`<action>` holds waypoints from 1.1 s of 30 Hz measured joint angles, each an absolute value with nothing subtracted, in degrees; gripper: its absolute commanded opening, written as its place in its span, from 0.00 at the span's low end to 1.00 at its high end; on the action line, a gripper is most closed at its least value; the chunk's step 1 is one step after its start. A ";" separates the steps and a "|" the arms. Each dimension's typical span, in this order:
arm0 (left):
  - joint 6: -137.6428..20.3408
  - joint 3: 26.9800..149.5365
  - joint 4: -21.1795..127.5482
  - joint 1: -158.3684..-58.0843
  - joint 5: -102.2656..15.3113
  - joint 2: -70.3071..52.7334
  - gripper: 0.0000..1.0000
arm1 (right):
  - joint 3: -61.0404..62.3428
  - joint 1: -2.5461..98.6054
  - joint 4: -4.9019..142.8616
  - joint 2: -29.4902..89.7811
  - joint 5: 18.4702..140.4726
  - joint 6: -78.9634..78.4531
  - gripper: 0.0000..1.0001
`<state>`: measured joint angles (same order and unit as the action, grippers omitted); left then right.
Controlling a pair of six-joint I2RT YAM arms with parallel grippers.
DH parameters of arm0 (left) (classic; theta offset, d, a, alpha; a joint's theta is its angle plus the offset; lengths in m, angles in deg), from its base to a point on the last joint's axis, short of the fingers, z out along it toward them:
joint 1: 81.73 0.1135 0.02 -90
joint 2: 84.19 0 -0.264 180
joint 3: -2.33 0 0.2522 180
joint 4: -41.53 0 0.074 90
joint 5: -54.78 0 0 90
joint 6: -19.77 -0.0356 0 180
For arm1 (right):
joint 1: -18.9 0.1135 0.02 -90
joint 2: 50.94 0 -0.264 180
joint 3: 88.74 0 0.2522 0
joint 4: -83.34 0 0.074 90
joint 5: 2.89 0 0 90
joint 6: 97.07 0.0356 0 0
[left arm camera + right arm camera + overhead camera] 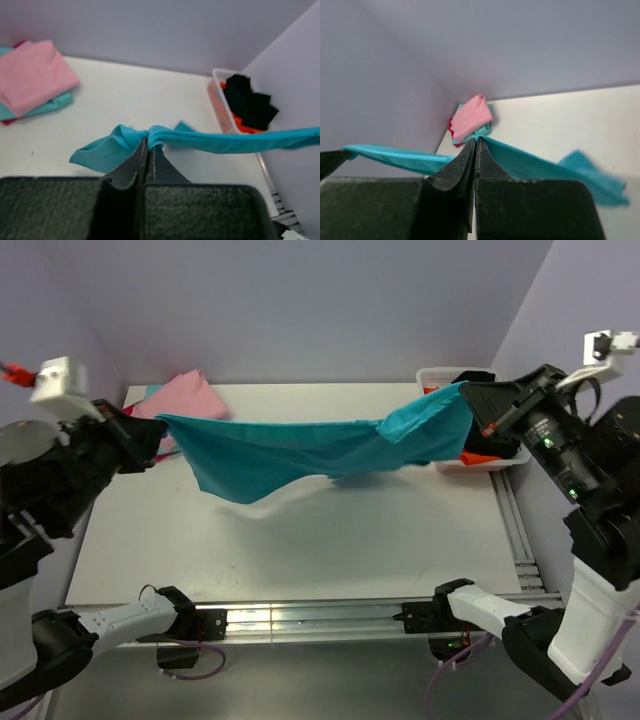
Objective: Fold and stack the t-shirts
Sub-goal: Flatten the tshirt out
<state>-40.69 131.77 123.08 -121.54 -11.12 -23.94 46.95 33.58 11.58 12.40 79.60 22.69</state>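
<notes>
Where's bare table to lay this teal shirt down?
The whole middle and near table is bare, under the hanging teal shirt. Crowded: the far left corner with the pink-topped stack, and the far right with the basket.

Pale lavender walls (pixel 330 300) enclose a white table (pixel 300 540) edged by an aluminium rail (pixel 300 618)

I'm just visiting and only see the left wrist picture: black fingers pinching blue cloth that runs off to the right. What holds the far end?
Observer: The right gripper, shut on the teal t-shirt beside the white basket.
Operator: So is the shirt lying on the table?
Observer: No. It hangs stretched in mid-air between that one and the left gripper, with its shadow on the table below.
</notes>
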 measured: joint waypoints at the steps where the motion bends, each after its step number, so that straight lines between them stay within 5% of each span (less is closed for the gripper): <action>1: -41.13 132.75 122.31 -121.54 -11.27 -24.73 0.00 | 48.30 33.58 10.99 11.98 79.95 22.51 0.00; 9: -45.54 125.97 113.26 -121.54 -9.81 -27.81 0.00 | 47.91 33.40 9.96 12.96 84.63 20.13 0.00; 16: -53.11 124.64 102.36 -119.86 -6.92 -8.49 0.00 | 56.72 28.90 10.38 33.36 86.49 20.07 0.00; 22: -51.49 135.50 99.21 -113.74 -12.41 11.57 0.00 | 63.49 25.47 13.57 52.52 82.99 21.99 0.00; 28: -46.42 162.63 94.10 -99.44 -25.70 31.75 0.00 | 67.82 19.68 21.33 57.81 76.74 25.79 0.00; 33: -45.06 153.86 84.43 -94.11 -30.81 24.16 0.00 | 68.41 14.61 30.88 52.37 70.36 29.18 0.00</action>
